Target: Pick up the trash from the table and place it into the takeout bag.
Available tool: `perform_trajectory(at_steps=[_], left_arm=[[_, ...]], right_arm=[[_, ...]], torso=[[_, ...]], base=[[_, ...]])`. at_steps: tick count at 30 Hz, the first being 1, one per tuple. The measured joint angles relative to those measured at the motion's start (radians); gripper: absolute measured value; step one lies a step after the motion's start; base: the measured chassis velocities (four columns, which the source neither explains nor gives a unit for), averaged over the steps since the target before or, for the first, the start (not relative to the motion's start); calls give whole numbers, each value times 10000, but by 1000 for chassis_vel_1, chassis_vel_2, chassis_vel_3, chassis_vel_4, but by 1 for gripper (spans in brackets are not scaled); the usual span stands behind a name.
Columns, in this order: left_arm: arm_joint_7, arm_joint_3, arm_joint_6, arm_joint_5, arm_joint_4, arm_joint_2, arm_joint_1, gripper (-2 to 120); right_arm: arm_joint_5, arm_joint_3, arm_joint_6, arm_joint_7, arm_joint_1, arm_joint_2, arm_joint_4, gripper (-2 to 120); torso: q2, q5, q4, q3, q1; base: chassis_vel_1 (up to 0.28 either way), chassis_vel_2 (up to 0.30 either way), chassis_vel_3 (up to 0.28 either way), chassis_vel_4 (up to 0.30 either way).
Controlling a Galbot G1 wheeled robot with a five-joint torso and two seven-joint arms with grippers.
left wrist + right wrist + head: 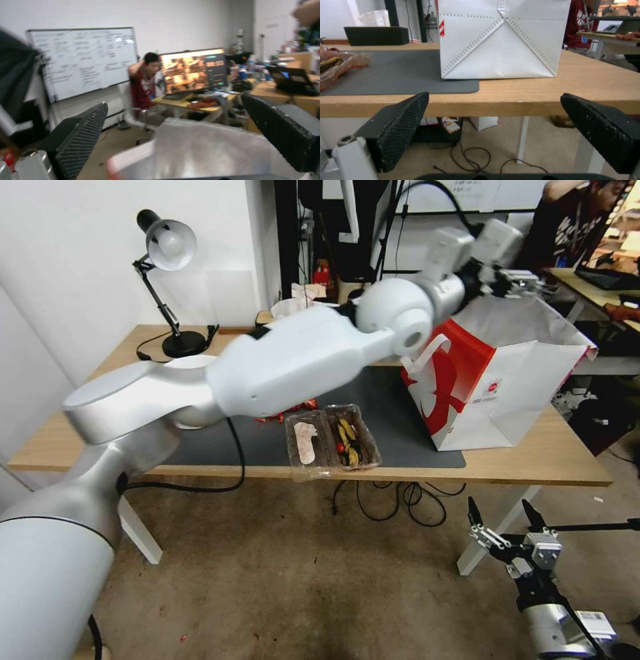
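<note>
Left gripper [517,281] sits above the open mouth of the takeout bag [507,400], arm stretched across the desk [533,460] from the near-left side. In the left wrist view its two black textured fingers [83,132] stand wide apart with nothing between them; the silvery foil lining [206,150] of the bag lies just below the gap. No contact with the bag can be made out.

Right gripper [507,513] is held level in front of the desk's front edge, toward its right end, over the carpet. Jaws spread wide, empty; the right wrist view looks between the fingers [400,130] at the desk edge and the white side of the bag.

Takeout bag: upright toward the right end of the desk, one lower edge overlapping the right edge of the dark grey mat [387,400], the rest on bare wood.

Trash on the mat: clear hinged plastic container [332,441] lying open at the front edge, near the middle of the desk, food leftovers in both halves. Crumpled red wrapper [293,413] just behind it, mostly hidden under the left arm.

Other items: black desk lamp [170,280] at the back left corner; black box [376,35] at the back edge, seen in the right wrist view.
</note>
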Motion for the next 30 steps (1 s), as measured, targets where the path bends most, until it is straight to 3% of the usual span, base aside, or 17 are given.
perform_trajectory(at_steps=[2,3,6,8,10,14,19,23,25,30], left_arm=[[-125,-284,-177,316,-599,835,695,100],[-125,-284,-177,316,-599,835,695,100],[-99,-717,-376,674,-1456,1771,1644,100],[-94,-835,-414,707,-1654,1932,1837,100],[-58,-1377,-520,1026,-2326,2503,2493,100],[-26,-2081,-480,1432,-3044,3093,3221,100],[-23,-2355,-463,1552,-3305,3301,3547,100],[-48,-3117,-403,2010,-3963,3798,4750,100],[-45,-3905,-376,2501,-4527,4231,6147,100],[20,-5096,-414,2899,-5134,4527,7757,100]], right_arm=[[29,22,4,4,30,-62,-29,100],[29,22,4,4,30,-62,-29,100],[19,22,3,12,70,-58,-29,100],[9,12,2,13,71,-50,-28,100],[-28,-27,0,15,67,-31,-28,100],[-73,-57,0,17,58,-6,-21,100],[-95,-67,0,18,57,12,-8,100],[-158,-94,-6,21,58,78,58,100],[-254,-162,-30,28,78,127,107,100],[-359,-235,-45,34,93,192,177,100]], torso=[[-1,-2,2,1,1],[-1,-2,2,1,1],[-1,-4,4,1,1],[-1,-3,3,1,0],[-1,-3,-1,0,0],[-1,-3,1,0,0],[0,0,0,0,0],[0,0,-2,0,0],[0,0,2,0,0],[0,3,-1,0,1]], base=[[0,0,0,0],[0,0,0,0],[0,0,0,0],[0,0,0,0],[0,0,0,0],[0,0,0,0],[0,0,0,0],[0,0,0,0],[0,0,0,0],[0,0,0,0]])
